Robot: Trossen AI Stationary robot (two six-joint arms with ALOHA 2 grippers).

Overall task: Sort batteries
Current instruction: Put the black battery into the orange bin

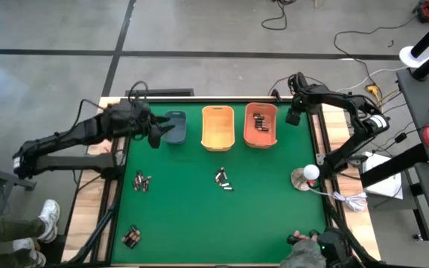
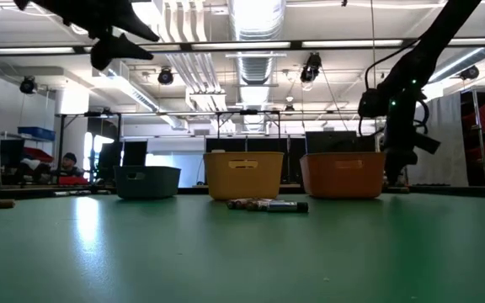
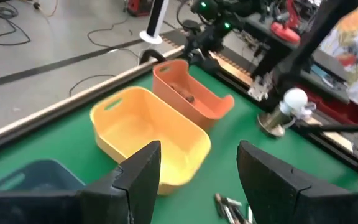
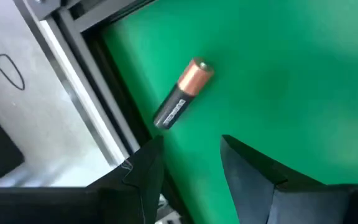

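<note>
Cataloguing the green felt-topped table, we are finding three small rectangular plastic bins ranged along its far edge: a grey-blue bin, a yellow-orange bin and an orange bin. We are seeing several small dark cylindrical batteries lying inside the orange bin.

We are listing the loose cells next. A cluster of dark and silvery cells is lying near the table's middle, in front of the yellow-orange bin. A second cluster is lying toward the left side, and a third cluster is lying near the front left corner.

We are noting one black cell with a copper-coloured end lying alone on the felt, close to the table's metal edge rail, just ahead of the right gripper. That gripper is standing at the far right corner, beside the orange bin, with its fingers apart and holding nothing.

We are recording the left gripper hanging raised over the grey-blue bin, its fingers spread and empty.

We are also entering a white ball on a round base near the table's right edge.
</note>
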